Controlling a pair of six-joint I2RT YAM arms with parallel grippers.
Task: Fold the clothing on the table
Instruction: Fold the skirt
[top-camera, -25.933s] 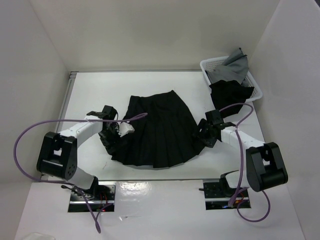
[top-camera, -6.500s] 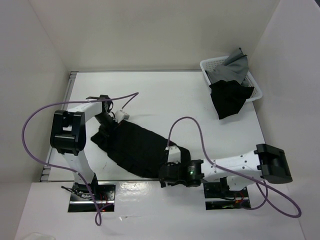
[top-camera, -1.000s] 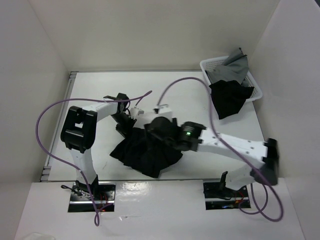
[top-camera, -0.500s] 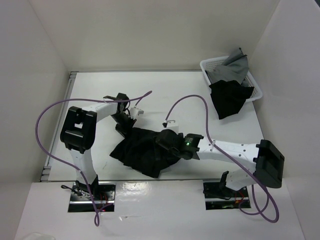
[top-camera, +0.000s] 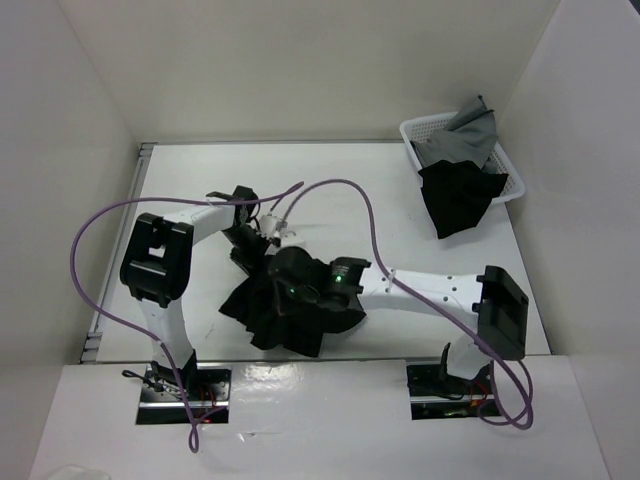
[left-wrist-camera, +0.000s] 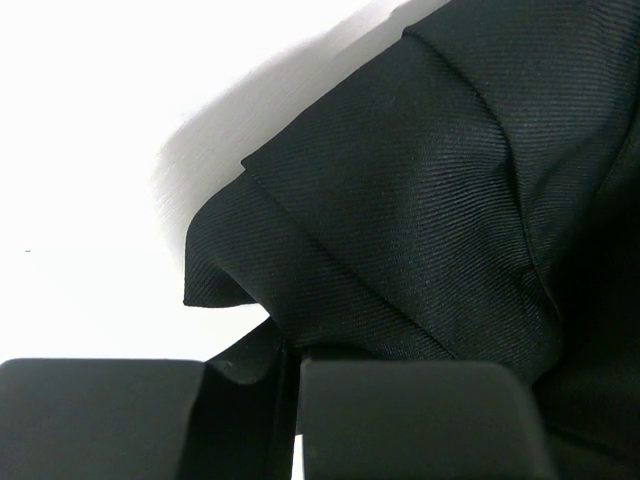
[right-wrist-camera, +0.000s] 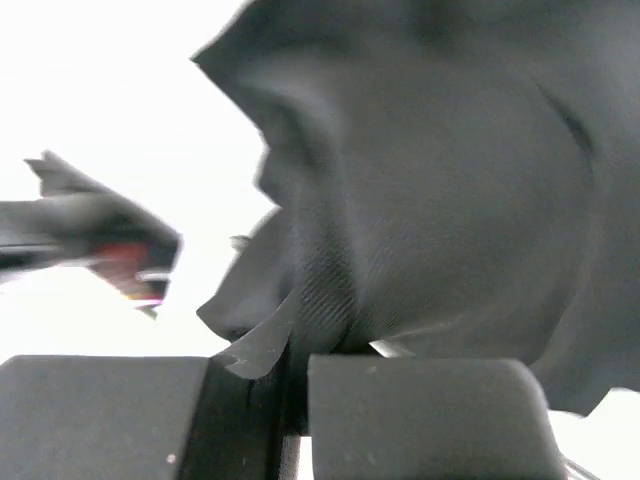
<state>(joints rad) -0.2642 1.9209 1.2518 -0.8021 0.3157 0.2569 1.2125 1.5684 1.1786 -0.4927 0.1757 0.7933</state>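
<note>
Overhead view of a white table (top-camera: 200, 180) boxed in by white walls (top-camera: 300, 60), with two robot arms reaching in from the bottom of the frame. A black pleated skirt (top-camera: 300, 318) lies bunched in a rumpled heap on the table, in the lower centre-left of the frame near the table's bottom edge. The left gripper (top-camera: 262, 244) sits at the heap's upper left edge. Its wrist view shows two dark fingers (left-wrist-camera: 400, 420) pressed together at the bottom of the frame, pinching a fold of the skirt's finely ribbed fabric; the rest drapes up and to the right over the white tabletop. The right gripper (top-camera: 285, 284) is over the top of the heap, just beside the left one. Its blurred wrist view shows its fingers likewise closed on a flap of the skirt. In the upper right corner a white basket (top-camera: 411, 130) holds a grey cloth (top-camera: 470, 125), and another black garment (top-camera: 458, 200) hangs over its lower rim onto the table.
</note>
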